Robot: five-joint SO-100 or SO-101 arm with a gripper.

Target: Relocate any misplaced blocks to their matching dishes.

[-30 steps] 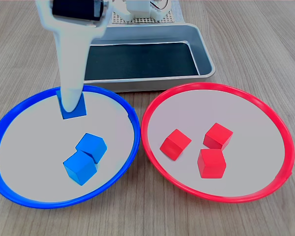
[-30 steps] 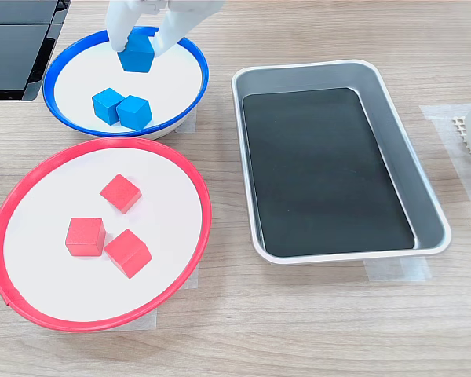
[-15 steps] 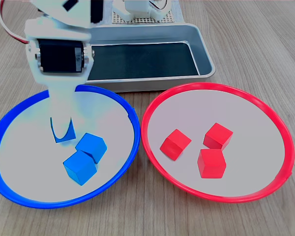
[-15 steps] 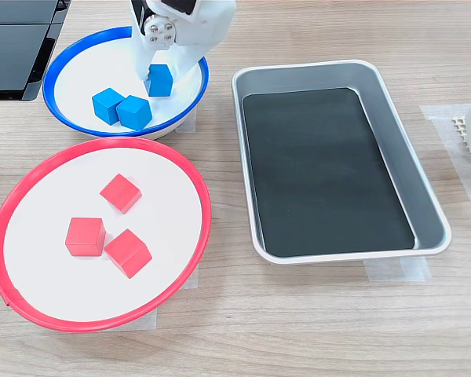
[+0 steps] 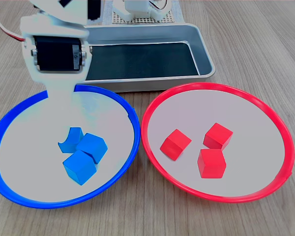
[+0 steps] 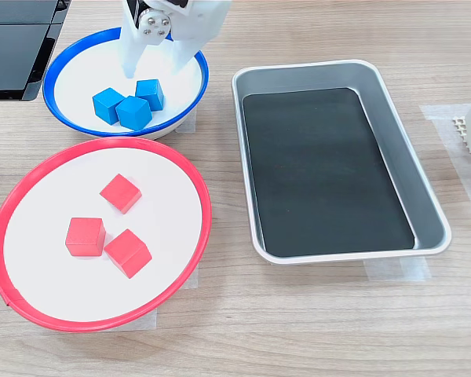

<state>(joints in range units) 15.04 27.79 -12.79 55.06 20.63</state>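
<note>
Three blue cubes lie together in the blue-rimmed plate (image 5: 54, 205) (image 6: 47, 86): one (image 6: 149, 93) sits just below my gripper, close to the other two (image 6: 107, 104) (image 6: 133, 112). In the first exterior view a white finger partly hides that cube (image 5: 71, 140). My gripper (image 6: 153, 69) (image 5: 64, 115) hangs open over the plate, its fingers (image 6: 129, 63) spread to either side above the cube and holding nothing. The red-rimmed plate (image 5: 216, 86) (image 6: 102, 142) holds three red cubes (image 5: 175, 144) (image 5: 218, 135) (image 5: 211, 163).
A rectangular grey metal tray (image 5: 201, 44) (image 6: 400, 149) with a black liner stands behind the plates in the first exterior view, to the right in the second exterior view. A dark flat object (image 6: 16, 39) lies at the second exterior view's top left.
The gripper came down over the blue plate with the blue cube, opened and let it go. The cube now rests beside the other two, and the fingers have lifted slightly.
</note>
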